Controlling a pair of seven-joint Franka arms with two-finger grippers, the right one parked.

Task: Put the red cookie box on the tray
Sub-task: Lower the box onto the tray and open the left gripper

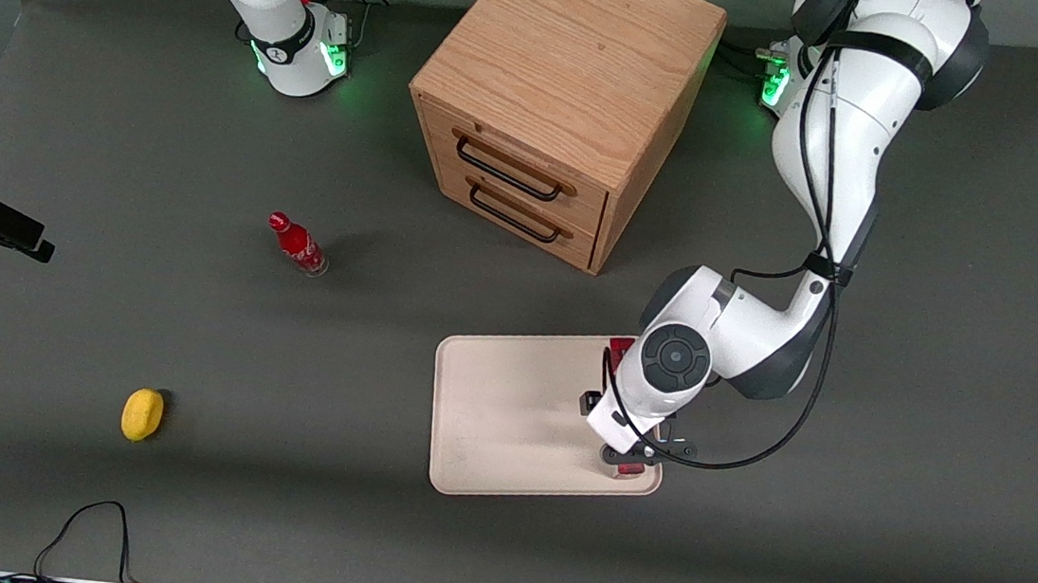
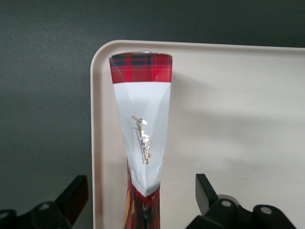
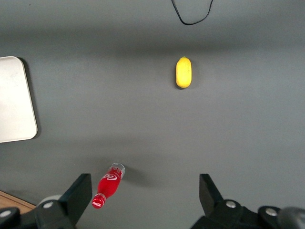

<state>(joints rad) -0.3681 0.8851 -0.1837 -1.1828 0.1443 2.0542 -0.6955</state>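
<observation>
Here the left arm's pincer (image 1: 635, 457) hangs over the tray (image 1: 507, 414), at the tray's edge toward the working arm's end of the bench (image 1: 940, 465). Its fingers (image 2: 206, 188) are spread, w/ clear gaps on both sides of the box (image 2: 143, 124); neither finger touches it. The box lies flat on the tray, lengthwise along that same rim & just inside it. In the front view only 2 bits of it show: one red end past the arm (image 1: 621, 345), another under the pincer. Wrist view shows a tartan end, a white panel w/ script lettering, more red nearer the fingers.

Elsewhere on the bench: a wooden 2-drawer cabinet (image 1: 564, 96), farther from the front camera than the tray; a small red bottle (image 1: 297, 244) & a yellow lemon (image 1: 142, 413), both toward the parked arm's end, well apart from the tray.
</observation>
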